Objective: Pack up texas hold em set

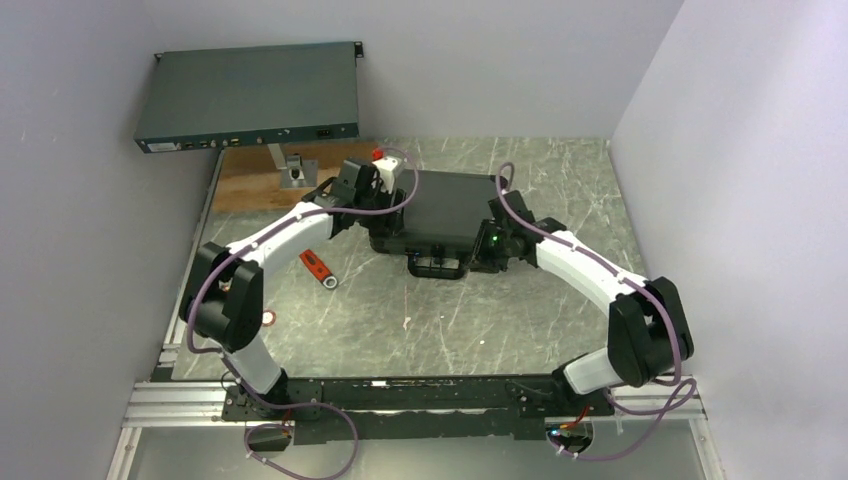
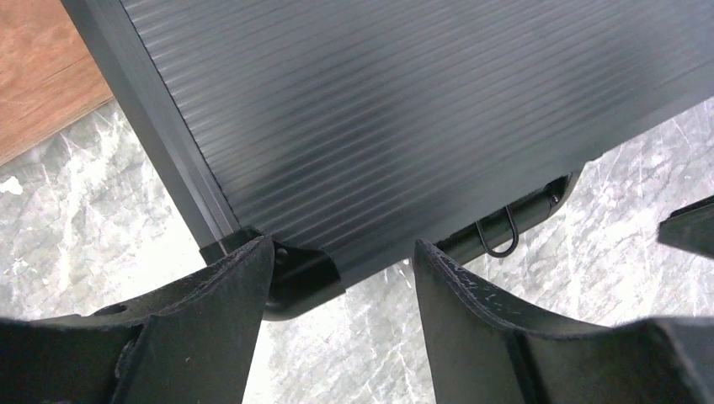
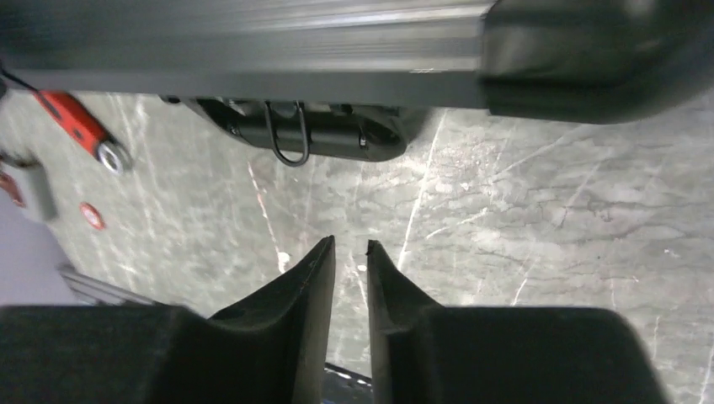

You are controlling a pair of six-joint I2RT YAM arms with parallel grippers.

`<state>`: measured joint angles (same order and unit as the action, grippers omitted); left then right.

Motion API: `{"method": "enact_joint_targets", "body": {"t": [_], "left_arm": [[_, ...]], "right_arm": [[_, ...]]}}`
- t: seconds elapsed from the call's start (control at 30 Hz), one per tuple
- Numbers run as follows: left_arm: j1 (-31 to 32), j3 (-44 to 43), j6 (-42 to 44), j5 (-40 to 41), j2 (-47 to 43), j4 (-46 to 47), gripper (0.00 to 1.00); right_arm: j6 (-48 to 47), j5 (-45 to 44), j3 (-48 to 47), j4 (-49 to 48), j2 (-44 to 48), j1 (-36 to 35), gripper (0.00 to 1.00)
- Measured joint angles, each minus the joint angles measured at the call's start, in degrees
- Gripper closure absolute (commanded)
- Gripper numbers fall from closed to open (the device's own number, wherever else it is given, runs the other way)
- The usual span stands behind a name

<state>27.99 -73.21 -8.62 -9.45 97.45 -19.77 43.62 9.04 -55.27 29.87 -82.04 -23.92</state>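
The black case (image 1: pixel 455 205) lies shut in the middle of the table, its handle (image 1: pixel 440 265) toward the arms. My left gripper (image 1: pixel 380 235) is open at the case's near left corner. In the left wrist view the ribbed lid (image 2: pixel 404 126) fills the top, and that gripper (image 2: pixel 341 252) has its left finger beside the corner. My right gripper (image 1: pixel 490 250) is by the near right edge. In the right wrist view it (image 3: pixel 349 244) is shut and empty above the table, below the case edge (image 3: pixel 253 42) and handle (image 3: pixel 311 135). Chips and card box are hidden.
A red-handled wrench (image 1: pixel 317 268) lies left of the case, with a small red piece (image 1: pixel 270 320) nearer the left arm's base. A grey electronics box (image 1: pixel 250 95) leans at the back left above a wooden board (image 1: pixel 250 185). Walls stand close on both sides.
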Motion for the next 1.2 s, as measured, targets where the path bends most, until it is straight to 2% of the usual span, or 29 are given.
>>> {"method": "enact_joint_targets", "body": {"t": [0.07, 0.23, 0.43, 0.57, 0.7, 0.9, 1.07, 1.2], "left_arm": [[0.09, 2.21, 0.00, -0.20, -1.42, 1.66, 0.33], [0.11, 6.25, 0.20, -0.52, -4.15, 4.74, 0.34], [0.11, 9.29, 1.57, -0.76, -6.05, 7.21, 0.34], [0.11, 11.72, 2.49, -0.81, -7.78, 8.94, 0.34], [0.11, 13.51, 3.04, -0.76, -9.51, 9.11, 0.35], [0.04, 14.97, 2.97, -0.70, -9.97, 7.13, 0.35], [0.07, 16.28, 2.78, -0.74, -9.14, 1.99, 0.35], [0.07, 16.35, 2.80, -0.74, -8.79, -0.04, 0.35]], "right_arm": [[0.96, 0.00, 0.22, 0.00, -0.81, -2.05, 0.53], [3.76, 0.92, 0.28, -1.88, -5.70, -5.20, 0.47], [13.03, 2.45, 5.62, -11.61, -7.04, -6.40, 0.50], [19.91, -0.04, 10.03, -21.42, -5.51, -8.35, 0.52], [25.99, -2.75, 11.50, -26.75, -5.22, -10.60, 0.57], [30.32, -5.92, 11.17, -26.60, -5.31, -12.44, 0.63], [33.88, -9.99, 11.19, -21.68, -4.70, -13.42, 0.69], [37.03, -13.75, 13.44, -20.85, -1.44, -14.82, 0.69]]}}
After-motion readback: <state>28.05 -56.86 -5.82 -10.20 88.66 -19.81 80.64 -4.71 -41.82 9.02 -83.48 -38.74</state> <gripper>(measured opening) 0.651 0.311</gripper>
